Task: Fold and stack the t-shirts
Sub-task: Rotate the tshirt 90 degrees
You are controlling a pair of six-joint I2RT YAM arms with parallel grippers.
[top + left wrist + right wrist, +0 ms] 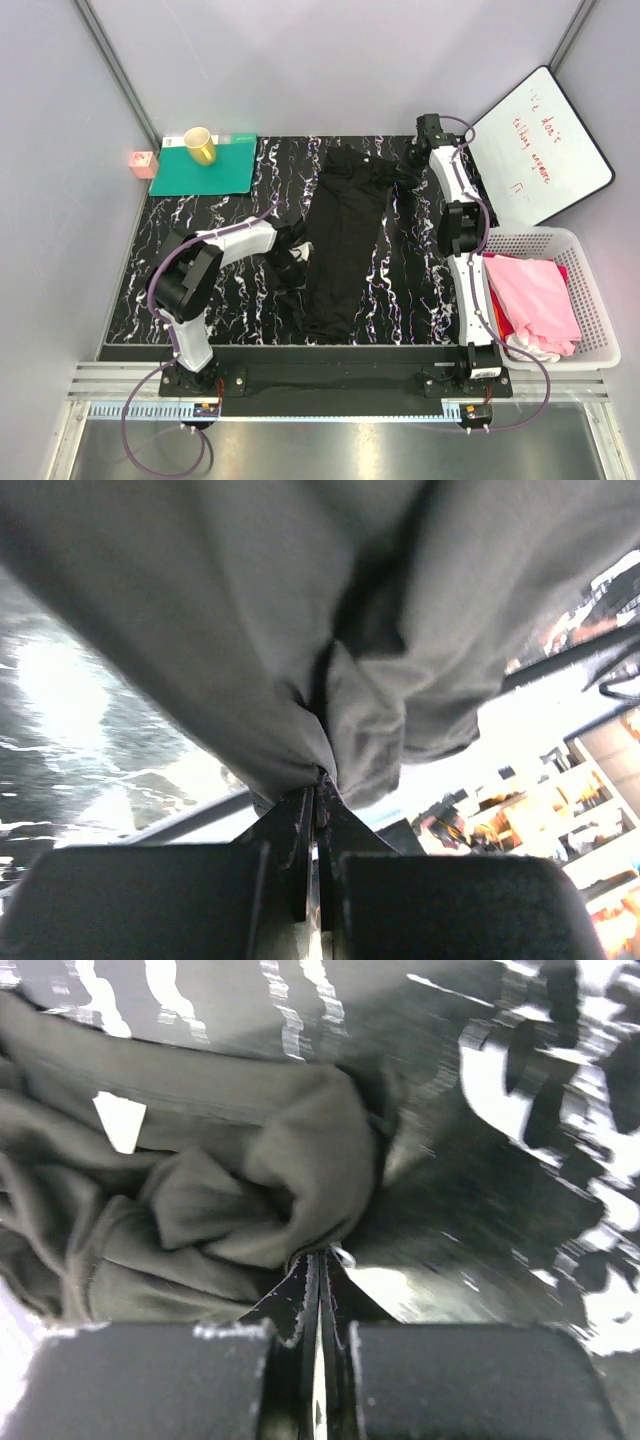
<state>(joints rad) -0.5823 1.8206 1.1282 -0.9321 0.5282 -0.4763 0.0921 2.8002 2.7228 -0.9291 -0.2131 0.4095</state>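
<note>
A large black t-shirt [345,240] lies lengthwise down the middle of the marbled table, bunched along its edges. My left gripper [300,255] is at the shirt's left edge, shut on a fold of the cloth [250,630], which drapes over the fingertips [300,810]. My right gripper [403,172] is at the shirt's far right corner, shut on a bunched fold [250,1180] just above the tabletop. A pink t-shirt [535,290] and a white one [535,347] lie in the basket on the right.
A white mesh basket [600,300] stands at the table's right edge. A whiteboard [540,145] leans at the back right. A teal mat [230,165] with a yellow cup [200,147] sits at the back left, and a small pink box [143,164] lies beside it.
</note>
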